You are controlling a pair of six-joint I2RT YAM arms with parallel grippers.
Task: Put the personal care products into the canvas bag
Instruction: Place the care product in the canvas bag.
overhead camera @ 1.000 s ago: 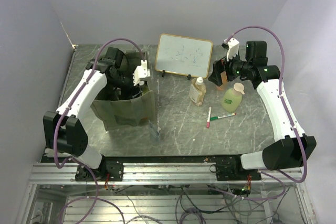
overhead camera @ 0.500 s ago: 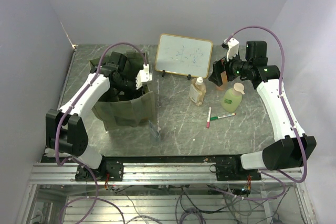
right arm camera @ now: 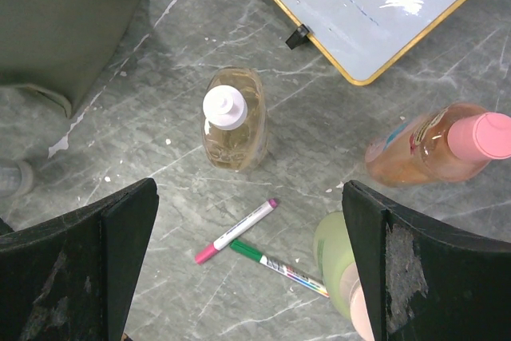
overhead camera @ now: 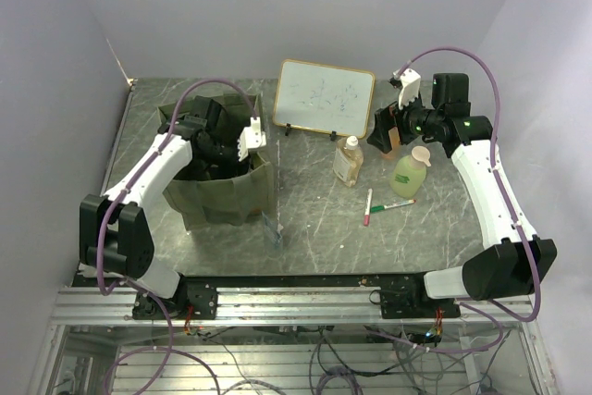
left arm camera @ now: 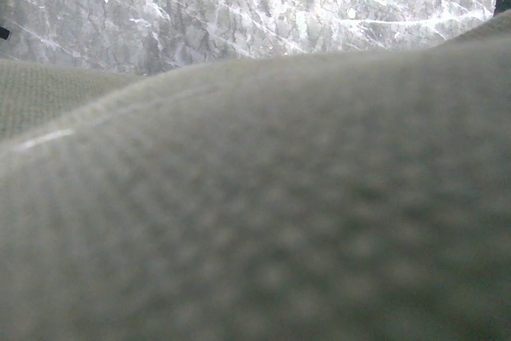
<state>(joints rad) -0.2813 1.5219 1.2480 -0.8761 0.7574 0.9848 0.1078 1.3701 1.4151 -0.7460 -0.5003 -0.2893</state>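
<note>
Left gripper [overhead camera: 215, 142]: sunk in the mouth of the boxy olive-green canvas bag [overhead camera: 227, 193] at table left. Blurred fabric fills its wrist view, so the jaws are unseen; cannot tell whether they are wide or holding.

Right gripper [right arm camera: 249, 191]: spread wide, nothing between the fingers, above the grey marbled table [overhead camera: 314, 219].

Below it, all outside the bag:
- pale yellow-green bottle with white cap [right arm camera: 231, 121]
- orange bottle with pink cap [right arm camera: 431, 149], near the wood-framed whiteboard [right arm camera: 375, 13]
- green bottle with peach pump [right arm camera: 335, 253]
- red marker [right arm camera: 235, 231] and green marker [right arm camera: 279, 263], just beside each other
</note>
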